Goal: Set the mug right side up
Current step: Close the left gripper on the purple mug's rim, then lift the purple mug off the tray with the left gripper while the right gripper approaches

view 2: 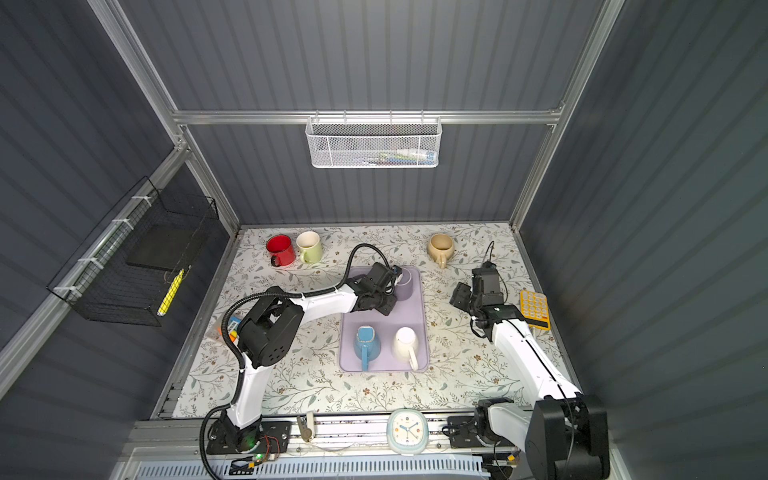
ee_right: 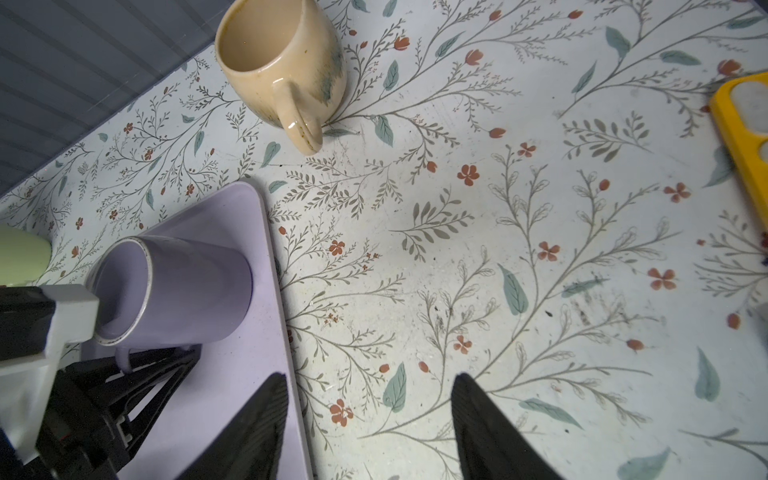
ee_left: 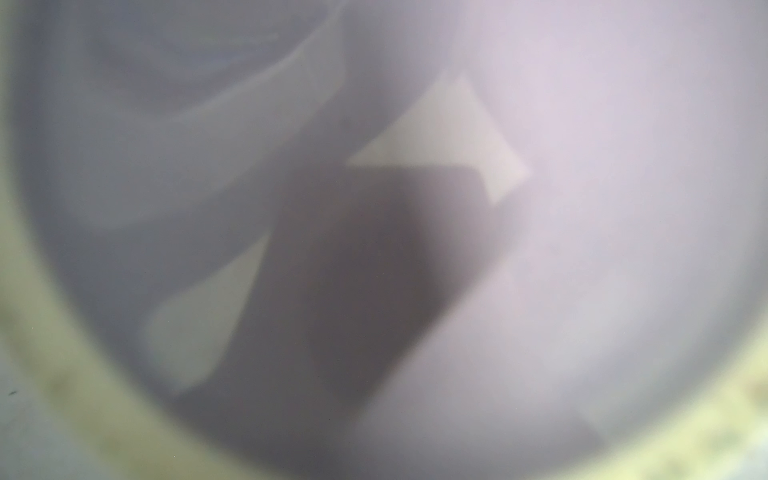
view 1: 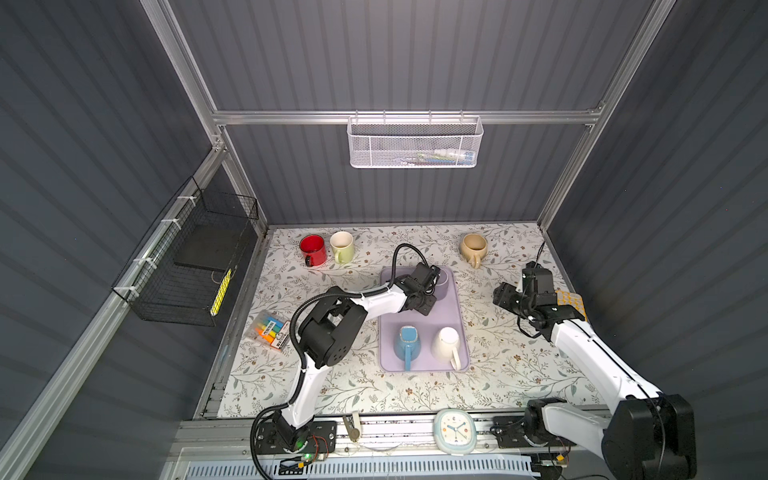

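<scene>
Nearest, at the bottom edge in both top views, a clock [view 1: 454, 430] sits on the front rail. Above it, on the lower half of the lilac tray [view 1: 440, 316], a blue mug [view 1: 407, 343] and a cream mug [view 1: 446, 343] stand bottom up. At the tray's upper right corner is the lilac mug [ee_right: 195, 291], mouth up as far as I can judge, its base on or just off the tray. The left gripper [view 1: 432, 286] crowds its mouth and handle. Its dark jaws flank the handle at the lower left of the right wrist view, but I cannot tell whether they pinch it, and the left wrist view is only blur. The right gripper [ee_right: 369, 378] hangs open and empty over the table to the right of the tray. Farthest, a red mug [view 1: 312, 249], a green mug [view 1: 342, 246] and a beige mug [ee_right: 286, 54] stand upright. The risk is that a hold by the handle alone lets the mug swing or slip. Letting go before the base sits flat could topple it over the tray rim just beside it.
</scene>
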